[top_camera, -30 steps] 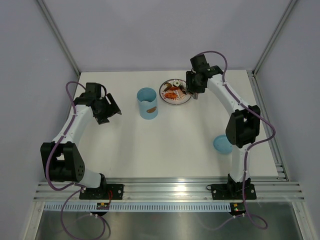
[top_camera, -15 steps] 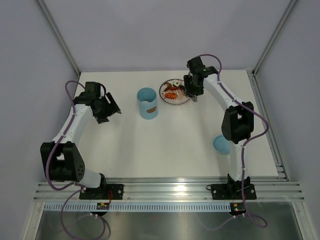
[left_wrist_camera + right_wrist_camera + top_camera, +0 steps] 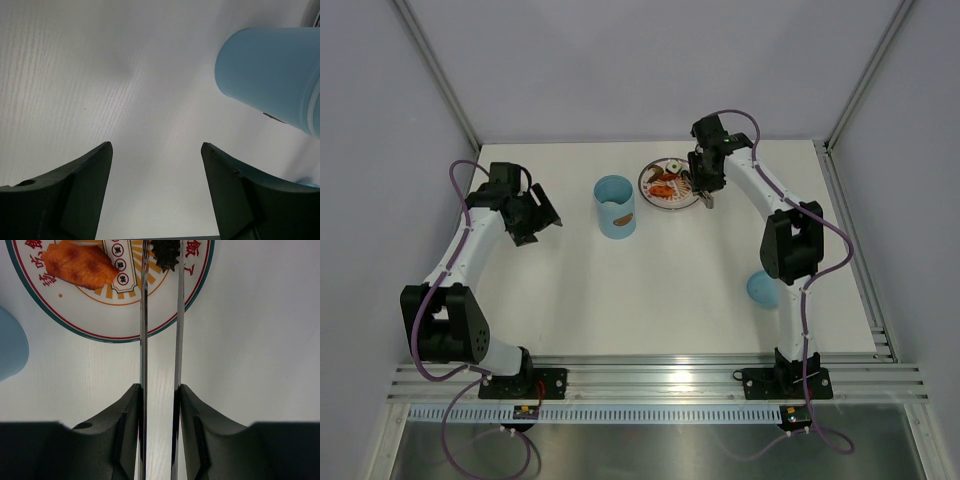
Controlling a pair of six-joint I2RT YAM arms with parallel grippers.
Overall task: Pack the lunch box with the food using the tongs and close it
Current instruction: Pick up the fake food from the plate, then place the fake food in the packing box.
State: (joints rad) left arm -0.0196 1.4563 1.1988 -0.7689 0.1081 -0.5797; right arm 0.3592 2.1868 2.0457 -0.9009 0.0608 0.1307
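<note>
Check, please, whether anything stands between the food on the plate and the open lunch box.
Nothing visible does. Only bare table separates the plate from the lunch box, which stands open to its left. The right gripper holds the tongs over the food; the lid lies well clear.

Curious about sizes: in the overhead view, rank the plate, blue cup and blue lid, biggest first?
1. plate: biggest.
2. lunch box.
3. lid: smallest, partly hidden by the right arm.
</note>
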